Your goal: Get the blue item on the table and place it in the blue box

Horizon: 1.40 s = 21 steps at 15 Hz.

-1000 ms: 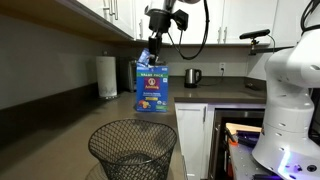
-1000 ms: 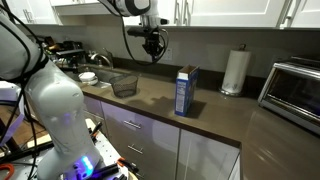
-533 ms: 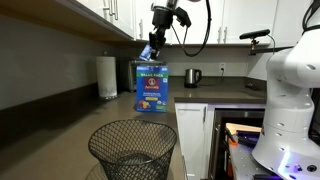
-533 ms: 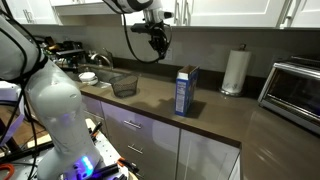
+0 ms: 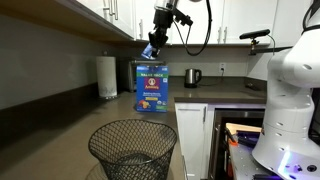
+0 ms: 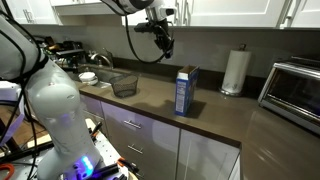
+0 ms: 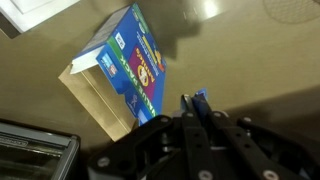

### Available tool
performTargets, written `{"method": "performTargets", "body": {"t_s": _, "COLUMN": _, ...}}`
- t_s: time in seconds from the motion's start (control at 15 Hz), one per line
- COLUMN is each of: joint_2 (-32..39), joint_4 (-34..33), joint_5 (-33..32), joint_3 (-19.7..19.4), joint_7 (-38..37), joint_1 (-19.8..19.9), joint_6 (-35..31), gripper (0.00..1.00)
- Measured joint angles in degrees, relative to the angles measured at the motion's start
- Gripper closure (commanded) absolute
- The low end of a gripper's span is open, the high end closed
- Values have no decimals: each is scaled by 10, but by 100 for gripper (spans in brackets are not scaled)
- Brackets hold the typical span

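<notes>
So pickup looks done: the small crinkly blue packet [image 5: 149, 51] is clamped in the Robotiq gripper [image 5: 154, 41] up above and slightly aside of the tall blue printed carton [image 5: 152, 88], and remains to be carried from there to the round black wire-mesh basket [image 5: 132, 125] and dropped in.

Arm arches across the upper centre in both exterior views, gripper [image 5: 154, 42] pointing down, high up (fingers pinched tight on the blue item [image 5: 148, 52]).

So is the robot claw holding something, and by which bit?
Yes, the gripper pinches the small blue packet by its upper edge; the rest hangs free below it.
</notes>
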<state>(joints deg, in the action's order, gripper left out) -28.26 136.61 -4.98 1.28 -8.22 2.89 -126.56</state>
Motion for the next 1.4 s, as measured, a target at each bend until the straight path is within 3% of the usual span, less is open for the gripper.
{"method": "performTargets", "body": {"t_s": 0.87, "joint_2": -32, "joint_4": 3, "joint_5": -9, "joint_3": -12, "joint_7": -46, "joint_1": 54, "joint_6": 6, "gripper": 95}}
{"method": "performTargets", "body": {"t_s": 1.4, "joint_2": 23, "joint_4": -32, "joint_5": -9, "joint_3": -40, "joint_7": -46, "joint_1": 62, "joint_6": 5, "gripper": 95}}
